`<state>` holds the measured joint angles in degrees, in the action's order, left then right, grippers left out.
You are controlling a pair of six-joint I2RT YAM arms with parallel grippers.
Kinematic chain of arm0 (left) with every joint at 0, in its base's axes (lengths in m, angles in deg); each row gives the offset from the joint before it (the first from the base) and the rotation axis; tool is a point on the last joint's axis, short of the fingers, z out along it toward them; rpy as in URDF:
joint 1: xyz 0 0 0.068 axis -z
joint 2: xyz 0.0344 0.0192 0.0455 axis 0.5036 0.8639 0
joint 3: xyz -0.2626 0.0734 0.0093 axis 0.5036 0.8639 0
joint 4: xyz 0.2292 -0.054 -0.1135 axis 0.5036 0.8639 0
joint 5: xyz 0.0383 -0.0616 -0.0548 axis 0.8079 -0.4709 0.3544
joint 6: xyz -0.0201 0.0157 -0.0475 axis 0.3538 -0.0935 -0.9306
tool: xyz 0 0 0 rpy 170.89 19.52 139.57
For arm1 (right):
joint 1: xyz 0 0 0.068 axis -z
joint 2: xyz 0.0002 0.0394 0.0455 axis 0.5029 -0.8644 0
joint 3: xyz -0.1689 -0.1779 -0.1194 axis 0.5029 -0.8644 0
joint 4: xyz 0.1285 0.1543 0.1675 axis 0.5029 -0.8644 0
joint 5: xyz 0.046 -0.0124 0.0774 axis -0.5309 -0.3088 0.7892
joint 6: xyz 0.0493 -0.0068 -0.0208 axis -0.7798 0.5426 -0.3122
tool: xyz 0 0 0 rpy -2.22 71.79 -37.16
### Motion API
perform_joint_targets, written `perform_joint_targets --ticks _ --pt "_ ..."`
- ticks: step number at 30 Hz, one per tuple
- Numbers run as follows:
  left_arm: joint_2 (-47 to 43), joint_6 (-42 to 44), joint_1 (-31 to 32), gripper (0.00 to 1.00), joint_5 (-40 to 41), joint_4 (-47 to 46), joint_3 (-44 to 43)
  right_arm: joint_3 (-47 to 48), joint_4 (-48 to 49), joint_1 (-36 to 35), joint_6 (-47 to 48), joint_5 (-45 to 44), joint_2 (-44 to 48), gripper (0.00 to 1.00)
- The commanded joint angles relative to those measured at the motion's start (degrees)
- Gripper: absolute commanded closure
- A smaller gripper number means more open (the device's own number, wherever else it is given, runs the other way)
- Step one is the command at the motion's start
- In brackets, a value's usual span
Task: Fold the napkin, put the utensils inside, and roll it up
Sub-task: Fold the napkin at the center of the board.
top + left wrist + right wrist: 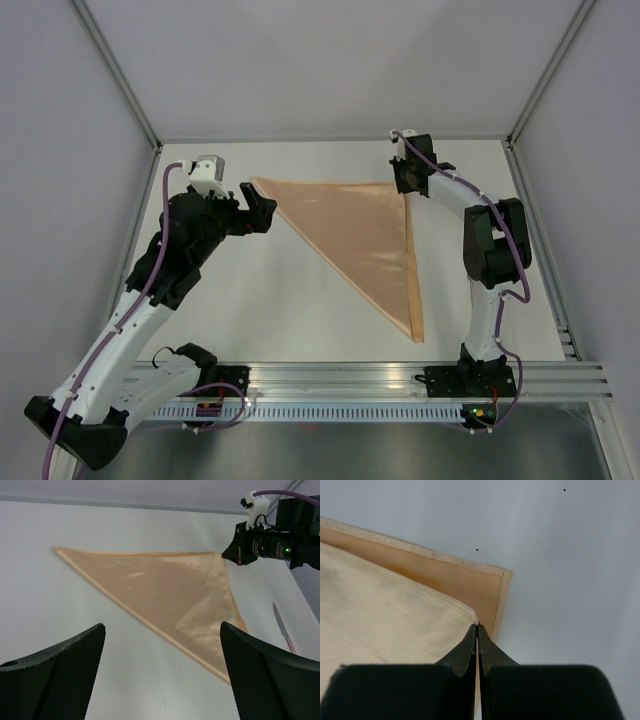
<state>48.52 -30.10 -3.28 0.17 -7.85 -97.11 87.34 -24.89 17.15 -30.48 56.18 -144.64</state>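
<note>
The peach-orange napkin [365,240] lies folded into a triangle on the white table, its long edge running from far left to near right. My right gripper [405,185] is at the napkin's far right corner, shut on the corner of the upper layer [478,626], which sits a little short of the lower layer's corner [502,580]. My left gripper [262,212] is open and empty, held high above the table; the napkin [165,595] lies ahead of it. A slender pale pinkish utensil [282,627] lies on the table right of the napkin; the right arm hides it in the top view.
Grey walls with metal frame posts [120,70] enclose the table on three sides. A slotted metal rail [350,378] runs along the near edge, with both arm bases bolted to it. The right arm's camera body [270,547] shows above the napkin's far right corner.
</note>
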Motion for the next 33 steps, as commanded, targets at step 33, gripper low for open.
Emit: perform_joint_targets --ticks 33 --pt "0.35 -3.02 -0.24 0.01 -1.45 -2.43 1.33 9.88 -1.69 1.88 1.2 -1.04 -6.26 1.0"
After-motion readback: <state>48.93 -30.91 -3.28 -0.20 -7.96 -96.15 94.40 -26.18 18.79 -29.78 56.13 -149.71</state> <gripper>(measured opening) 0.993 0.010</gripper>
